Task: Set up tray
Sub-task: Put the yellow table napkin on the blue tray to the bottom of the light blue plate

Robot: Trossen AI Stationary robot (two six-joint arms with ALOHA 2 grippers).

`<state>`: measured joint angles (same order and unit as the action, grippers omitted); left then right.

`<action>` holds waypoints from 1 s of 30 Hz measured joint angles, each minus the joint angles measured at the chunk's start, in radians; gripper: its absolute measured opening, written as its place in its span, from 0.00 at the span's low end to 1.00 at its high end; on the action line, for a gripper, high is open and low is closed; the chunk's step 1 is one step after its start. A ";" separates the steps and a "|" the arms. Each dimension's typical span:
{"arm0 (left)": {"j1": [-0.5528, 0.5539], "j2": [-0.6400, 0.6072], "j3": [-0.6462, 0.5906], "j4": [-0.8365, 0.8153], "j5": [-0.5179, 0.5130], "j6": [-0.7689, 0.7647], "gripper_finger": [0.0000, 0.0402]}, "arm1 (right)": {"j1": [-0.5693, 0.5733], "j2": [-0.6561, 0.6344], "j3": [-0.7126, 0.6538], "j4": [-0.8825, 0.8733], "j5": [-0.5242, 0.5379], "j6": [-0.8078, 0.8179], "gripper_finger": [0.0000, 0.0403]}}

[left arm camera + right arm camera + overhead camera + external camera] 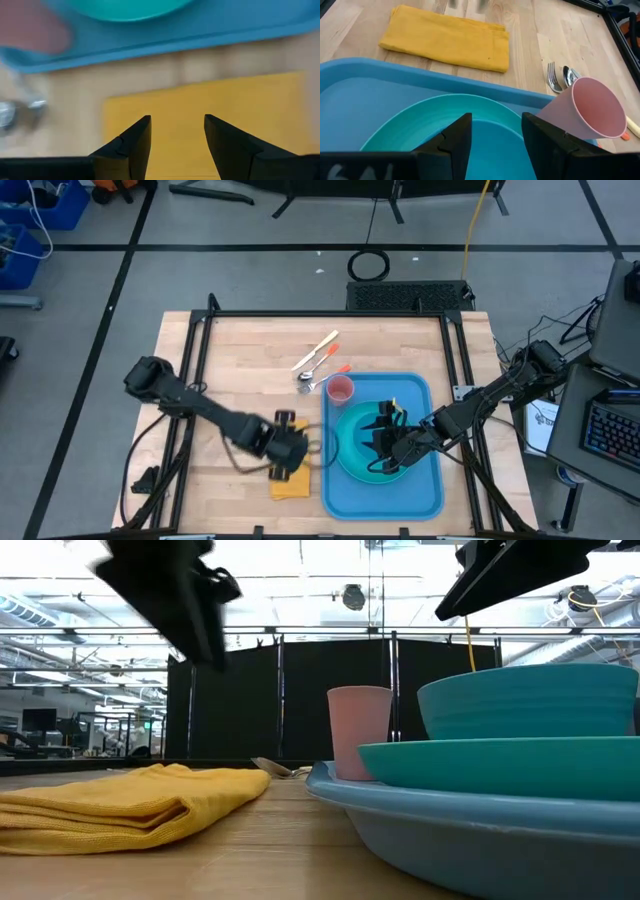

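The blue tray lies on the table's right half. It carries a round turquoise plate with a turquoise bowl on it. A pink cup stands upright in the tray's far left corner. A folded yellow napkin lies flat on the wood to the left of the tray. My left gripper hovers open above the napkin. My right gripper is open above the plate and bowl. Both grippers touch nothing that I can see.
A fork and spoon lie on the wood just beyond the cup, with a pale utensil farther back. A black frame runs around the table's edges. Bare wood lies at the far left.
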<state>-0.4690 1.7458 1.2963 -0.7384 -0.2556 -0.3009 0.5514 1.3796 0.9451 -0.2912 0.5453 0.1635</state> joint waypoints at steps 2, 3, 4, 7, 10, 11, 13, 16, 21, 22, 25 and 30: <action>-0.044 0.000 -0.033 0.054 -0.006 -0.035 0.46 | 0.000 0.000 0.000 0.002 0.000 0.000 0.41; -0.063 0.000 -0.051 0.081 -0.009 -0.055 0.46 | 0.000 0.000 0.000 0.003 0.000 0.000 0.41; -0.078 0.000 -0.066 0.104 -0.011 -0.076 0.46 | 0.000 0.000 0.000 0.004 0.000 0.000 0.41; -0.130 0.000 -0.103 0.162 -0.017 -0.126 0.46 | 0.000 0.000 0.000 0.003 0.000 0.000 0.41; -0.182 0.000 -0.147 0.229 -0.005 -0.171 0.46 | 0.000 0.000 0.000 0.003 0.000 0.000 0.41; -0.196 0.000 -0.162 0.257 -0.002 -0.189 0.46 | 0.000 0.000 0.000 0.003 0.000 0.000 0.41; -0.219 0.000 -0.189 0.309 -0.003 -0.217 0.46 | 0.000 0.000 0.000 0.004 0.000 0.000 0.41; -0.248 0.000 -0.219 0.365 -0.008 -0.260 0.46 | 0.000 0.000 0.000 0.008 0.001 0.000 0.41; -0.283 0.056 -0.232 0.433 0.015 -0.313 0.46 | 0.000 0.000 0.000 0.023 0.001 0.000 0.41; -0.287 0.077 -0.233 0.456 0.025 -0.312 0.46 | 0.000 0.000 0.000 0.026 0.001 0.000 0.41; -0.297 0.124 -0.232 0.500 0.024 -0.310 0.46 | 0.000 0.000 0.000 0.027 0.001 0.000 0.41; -0.302 0.144 -0.232 0.506 0.009 -0.337 0.46 | 0.000 0.000 0.000 0.029 0.001 0.000 0.41</action>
<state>-0.7706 1.8897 1.0645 -0.2321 -0.2464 -0.6374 0.5514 1.3800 0.9455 -0.2626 0.5461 0.1635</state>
